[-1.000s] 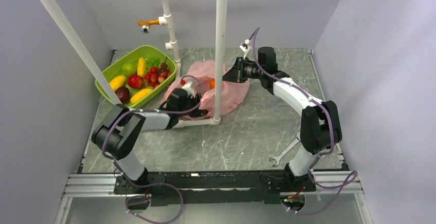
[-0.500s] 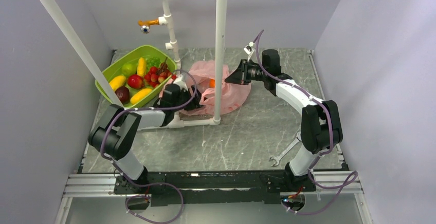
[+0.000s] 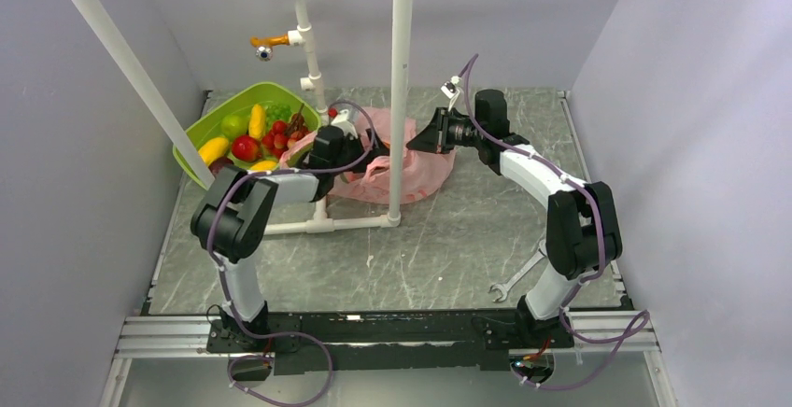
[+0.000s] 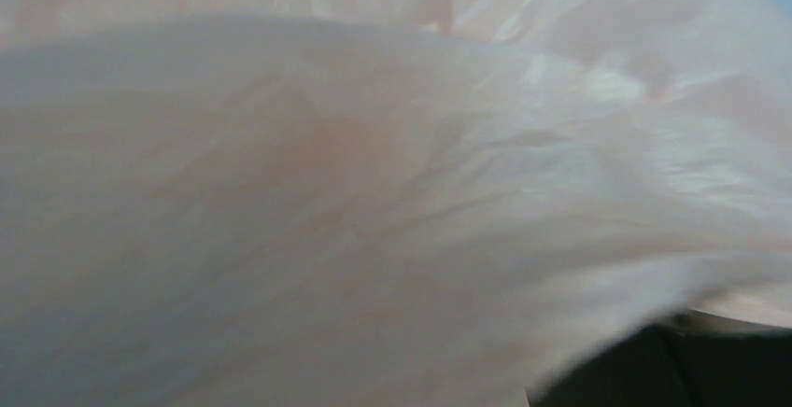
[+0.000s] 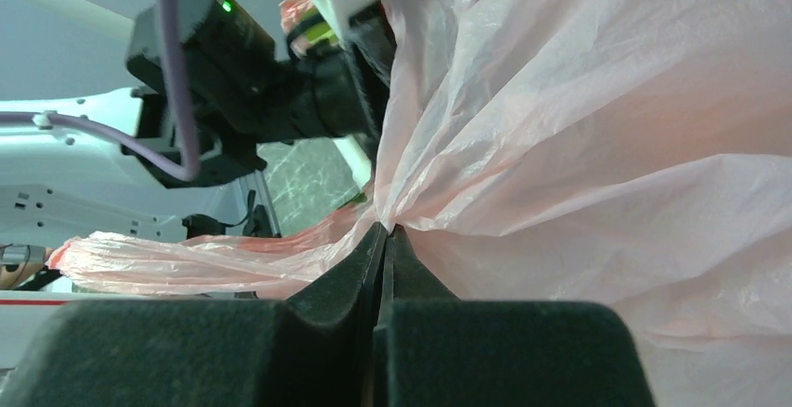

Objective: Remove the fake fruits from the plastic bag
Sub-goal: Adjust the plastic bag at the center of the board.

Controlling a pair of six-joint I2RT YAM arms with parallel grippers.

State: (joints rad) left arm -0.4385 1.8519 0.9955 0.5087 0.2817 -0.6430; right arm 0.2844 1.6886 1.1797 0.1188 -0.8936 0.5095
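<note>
Top view: the bag [image 3: 425,166] lies crumpled on the table [image 3: 448,239], at about 12 o'clock from its middle, behind a white post [image 3: 400,71]. The right gripper [image 3: 414,139] meets the bag at its 2 o'clock edge. The left gripper [image 3: 355,157] pushes in from 9 o'clock with its fingers buried, and it is wide open. Fruits [image 3: 246,148] fill a green basin [image 3: 207,125] at 10 o'clock. Film and post hide whether any are in the bag.

Left wrist view: pale pink film, close and blurred, with a dark finger at the lower right and no fruit. It shows how thin and limp the bag is.

Right wrist view: here alone the grip is plain. The right gripper [image 5: 385,234] is clenched on a gathered pinch of bag [image 5: 598,127], with folds fanning toward 1 o'clock. The film is probably light, slippery and easily torn, so it is best held by a bunched fold or a handle. The fruits look hard, light and round, so they are likely to roll.
</note>
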